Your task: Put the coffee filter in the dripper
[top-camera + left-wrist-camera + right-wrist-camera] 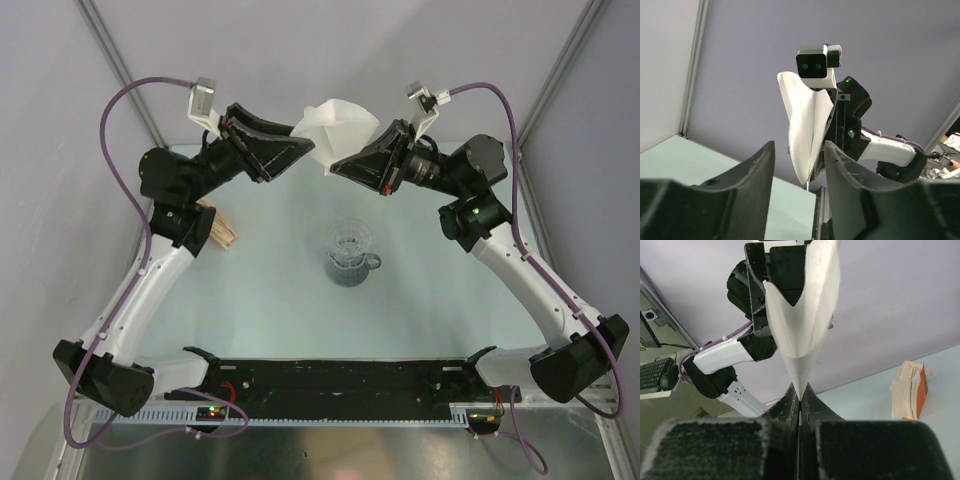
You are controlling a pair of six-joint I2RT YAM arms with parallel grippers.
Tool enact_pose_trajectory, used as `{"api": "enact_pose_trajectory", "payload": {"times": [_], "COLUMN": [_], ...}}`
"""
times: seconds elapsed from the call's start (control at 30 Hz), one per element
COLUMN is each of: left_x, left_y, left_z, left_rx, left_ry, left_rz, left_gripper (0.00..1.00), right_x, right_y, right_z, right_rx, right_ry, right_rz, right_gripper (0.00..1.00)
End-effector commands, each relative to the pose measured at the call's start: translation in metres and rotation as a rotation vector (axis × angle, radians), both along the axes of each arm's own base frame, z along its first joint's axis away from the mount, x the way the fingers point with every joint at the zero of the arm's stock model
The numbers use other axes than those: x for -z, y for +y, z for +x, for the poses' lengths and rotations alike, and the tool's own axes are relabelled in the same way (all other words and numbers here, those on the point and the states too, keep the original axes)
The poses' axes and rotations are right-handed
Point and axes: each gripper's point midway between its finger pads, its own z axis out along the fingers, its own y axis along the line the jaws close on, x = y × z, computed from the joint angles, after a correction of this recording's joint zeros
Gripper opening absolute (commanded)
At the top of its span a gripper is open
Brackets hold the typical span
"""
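The white coffee filter (333, 127) is held up in the air at the back, between my two grippers. My right gripper (337, 167) is shut on its pointed tip, which shows in the right wrist view (801, 330) as an opened cone. My left gripper (308, 152) is open, its fingers either side of the filter (802, 130) without gripping it. The clear dripper (350, 253) sits on a grey mug on the table, below and in front of both grippers, the mug's handle to the right.
A tan stack of filters (222, 228) lies on the table at the left, beside the left arm; it also shows in the right wrist view (910, 390). A black rail (340, 378) runs along the near edge.
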Motion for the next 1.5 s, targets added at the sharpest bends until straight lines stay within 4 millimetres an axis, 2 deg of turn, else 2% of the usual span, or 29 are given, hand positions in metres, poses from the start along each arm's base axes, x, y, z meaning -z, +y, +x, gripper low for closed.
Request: {"api": "enact_pose_trajectory", "payload": {"times": [0.0, 0.07, 0.17, 0.23, 0.3, 0.37, 0.4, 0.47, 0.57, 0.9, 0.93, 0.97, 1.0, 1.03, 1.07, 1.13, 1.27, 1.33, 1.37, 1.47], "left_x": [-0.017, -0.014, -0.012, -0.012, -0.01, -0.01, -0.009, -0.01, -0.007, -0.002, -0.002, -0.001, 0.0, 0.001, 0.002, 0.003, 0.005, 0.006, 0.006, 0.009], "left_y": [-0.006, -0.014, -0.023, -0.026, -0.027, -0.027, -0.027, -0.026, -0.026, -0.03, -0.03, -0.03, -0.03, -0.03, -0.03, -0.03, -0.03, -0.03, -0.03, -0.031], "left_z": [-0.02, -0.022, -0.027, -0.029, -0.029, -0.029, -0.029, -0.03, -0.032, -0.031, -0.031, -0.032, -0.032, -0.032, -0.033, -0.032, -0.031, -0.031, -0.031, -0.031], "left_rx": [0.07, 0.101, 0.135, 0.147, 0.152, 0.152, 0.151, 0.15, 0.155, 0.166, 0.168, 0.172, 0.174, 0.176, 0.177, 0.176, 0.171, 0.175, 0.179, 0.186], "left_ry": [-0.062, -0.039, -0.045, -0.048, -0.045, -0.044, -0.045, -0.046, -0.045, -0.035, -0.036, -0.035, -0.033, -0.031, -0.028, -0.026, -0.025, -0.024, -0.023, -0.017], "left_rz": [-0.013, -0.011, -0.003, 0.0, 0.002, 0.0, 0.0, -0.002, 0.002, 0.008, 0.009, 0.012, 0.013, 0.015, 0.016, 0.017, 0.019, 0.022, 0.025, 0.03], "left_gripper": [0.6, 0.67, 0.63, 0.53, 0.39, 0.21, 0.11, 0.03, 0.01, 0.0, 0.0, 0.0, 0.0, 0.0, 0.0, 0.0, 0.0, 0.0, 0.0, 0.0], "right_x": [-0.014, -0.013, -0.012, -0.011, -0.011, -0.011, -0.011, -0.012, -0.018, -0.04, -0.041, -0.043, -0.045, -0.047, -0.049, -0.052, -0.058, -0.062, -0.063, -0.067], "right_y": [-0.003, 0.001, 0.003, 0.003, 0.003, 0.001, 0.0, -0.004, -0.015, -0.021, -0.021, -0.022, -0.023, -0.024, -0.025, -0.028, -0.037, -0.038, -0.039, -0.039], "right_z": [-0.018, -0.022, -0.026, -0.027, -0.028, -0.029, -0.028, -0.024, -0.011, -0.002, -0.002, -0.002, -0.003, -0.003, -0.003, -0.002, 0.001, 0.001, 0.001, 0.001], "right_rx": [-0.027, -0.045, -0.062, -0.067, -0.067, -0.066, -0.063, -0.044, 0.005, 0.036, 0.036, 0.036, 0.037, 0.037, 0.037, 0.045, 0.067, 0.07, 0.07, 0.072], "right_ry": [-0.094, -0.107, -0.116, -0.119, -0.123, -0.128, -0.129, -0.119, -0.114, -0.143, -0.144, -0.149, -0.155, -0.161, -0.166, -0.172, -0.189, -0.199, -0.202, -0.21], "right_rz": [0.028, 0.025, 0.021, 0.018, 0.014, 0.011, 0.009, 0.01, 0.018, 0.046, 0.047, 0.048, 0.048, 0.048, 0.048, 0.047, 0.049, 0.051, 0.052, 0.058], "right_gripper": [0.0, 0.0, 0.0, 0.0, 0.0, 0.0, 0.03, 0.14, 0.3, 0.44, 0.44, 0.4, 0.33, 0.19, 0.09, 0.02, 0.0, 0.12, 0.14, 0.13]}}
